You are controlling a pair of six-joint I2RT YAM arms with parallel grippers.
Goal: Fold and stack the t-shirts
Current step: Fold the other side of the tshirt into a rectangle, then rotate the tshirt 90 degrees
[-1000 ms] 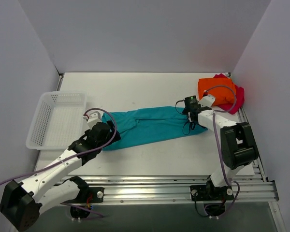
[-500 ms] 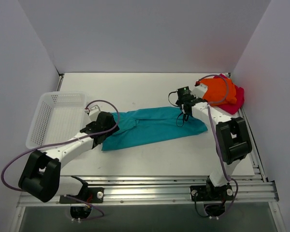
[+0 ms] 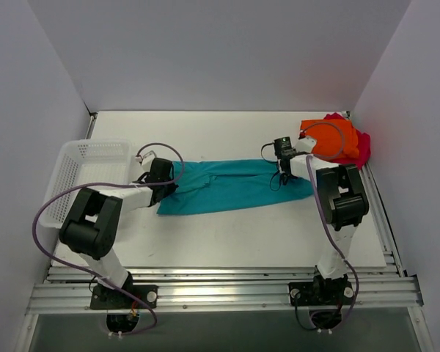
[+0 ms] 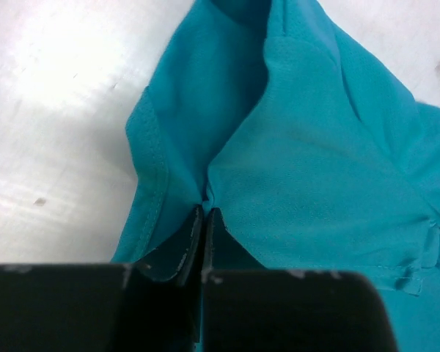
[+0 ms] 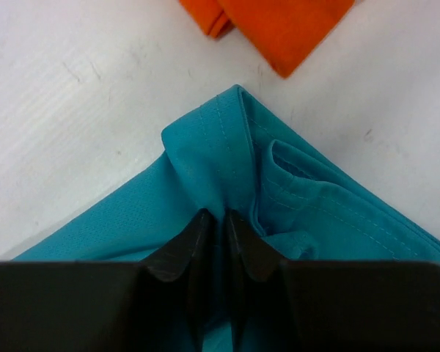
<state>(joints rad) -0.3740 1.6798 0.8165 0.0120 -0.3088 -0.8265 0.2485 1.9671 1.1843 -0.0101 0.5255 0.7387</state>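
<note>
The teal-blue t-shirt (image 3: pixel 231 185) lies stretched in a long band across the middle of the table. My left gripper (image 3: pixel 163 176) is shut on its left end, where a pinch of teal cloth (image 4: pixel 205 192) sits between the black fingertips (image 4: pixel 206 214). At the right end, my right gripper (image 3: pixel 283 163) is shut on a fold of the same shirt (image 5: pixel 220 183), near its hemmed corner. The folded orange t-shirt (image 3: pixel 328 139) lies on the magenta-pink one (image 3: pixel 362 147) at the back right, and its edge (image 5: pixel 279 29) shows in the right wrist view.
A white mesh basket (image 3: pixel 88 180) stands at the left edge of the table, close to my left arm. The side walls rise close on both sides. The metal rail (image 3: pixel 220 282) runs along the near edge.
Both grippers have closed on the ends of the teal-blue shirt. The left arm swung further back and in over the left end; the shirt now lies pulled straighter.
</note>
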